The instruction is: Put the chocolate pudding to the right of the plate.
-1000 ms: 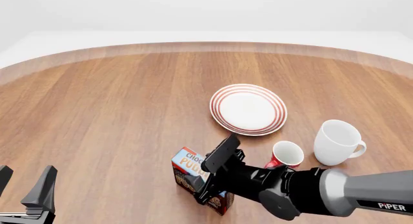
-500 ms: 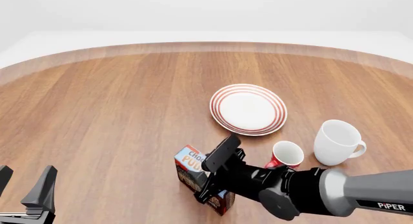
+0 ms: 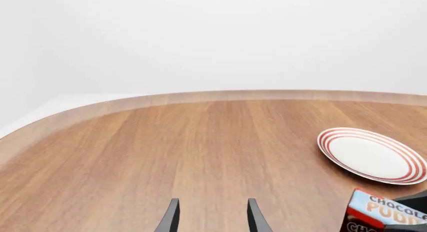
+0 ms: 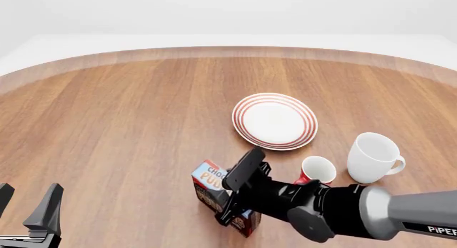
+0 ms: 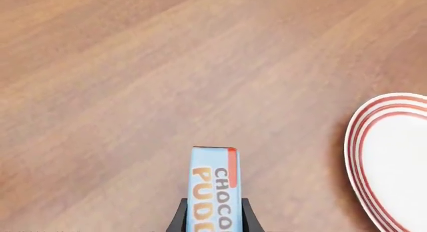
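The chocolate pudding (image 4: 207, 179) is a small carton with a light blue top, near the front of the table, in front of and left of the plate (image 4: 275, 120). My right gripper (image 4: 230, 193) is shut on it, one finger on each side. In the right wrist view the carton (image 5: 212, 182) sits tight between the fingers (image 5: 180, 218), with the plate (image 5: 393, 162) off to one side. I cannot tell whether the carton is off the table. My left gripper (image 4: 29, 211) is open and empty at the front left corner. The left wrist view shows its gripper (image 3: 212, 219), the plate (image 3: 371, 155) and the carton (image 3: 387, 209).
A small red mug (image 4: 316, 171) stands just in front of the plate and right of my right gripper. A plain white mug (image 4: 373, 157) stands to its right. The wooden table (image 4: 128, 125) has a curved far edge.
The right arm has shifted very slightly with the carton between its fingers. The carton has hardly moved. The left arm has not moved.
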